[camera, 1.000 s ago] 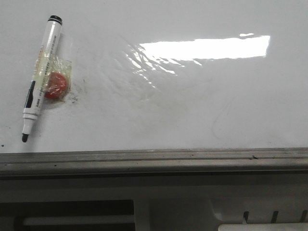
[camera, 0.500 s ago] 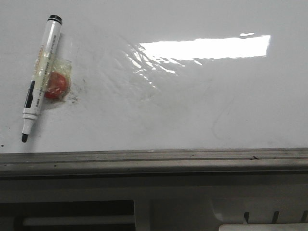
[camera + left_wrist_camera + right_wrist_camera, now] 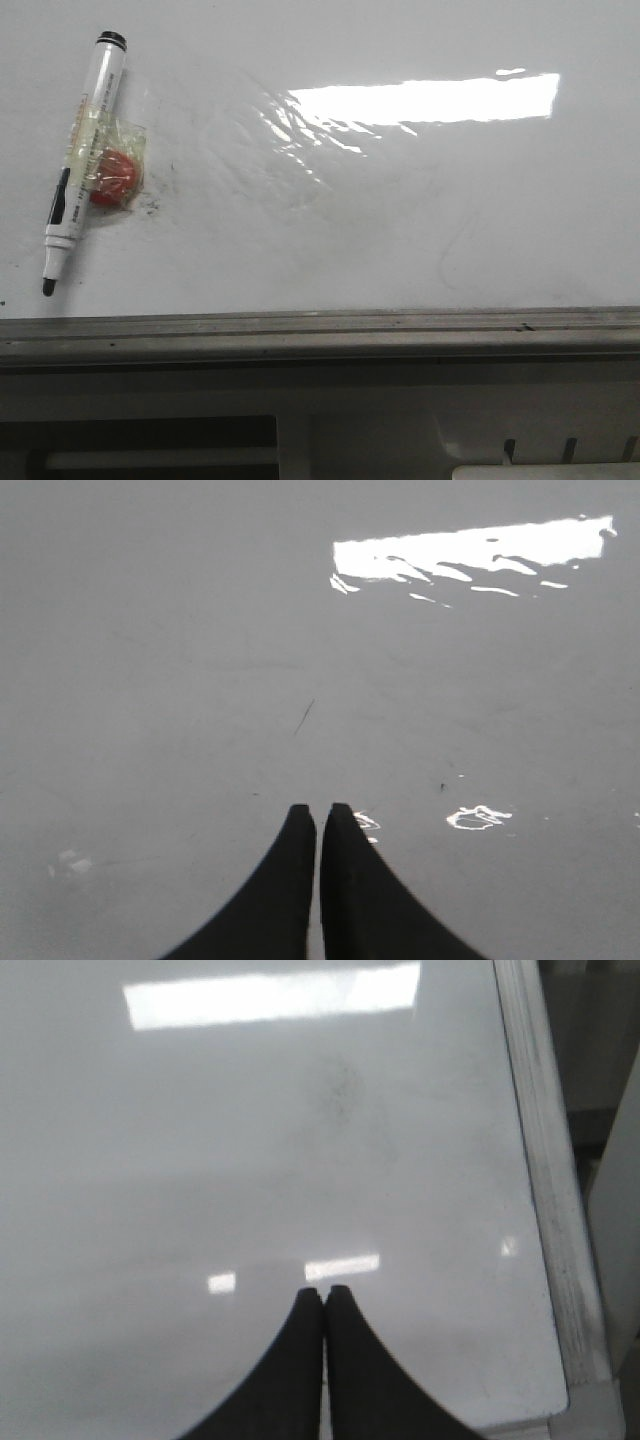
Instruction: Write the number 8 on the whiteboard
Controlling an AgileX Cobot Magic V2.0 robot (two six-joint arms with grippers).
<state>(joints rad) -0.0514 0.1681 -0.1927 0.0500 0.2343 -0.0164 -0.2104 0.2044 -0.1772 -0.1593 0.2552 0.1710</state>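
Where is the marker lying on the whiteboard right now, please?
In the front view the marker lies on the left side of the whiteboard, uncapped tip toward the near frame edge, against a red ball under clear tape.

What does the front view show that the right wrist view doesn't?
Only the front view shows the marker, uncapped and lying on the board, with a red object in clear wrap against it. Only the right wrist view shows the right end effector, shut and empty, and the board's corner. Both show the whiteboard, its grey frame edge, window glare, and no 8 yet.
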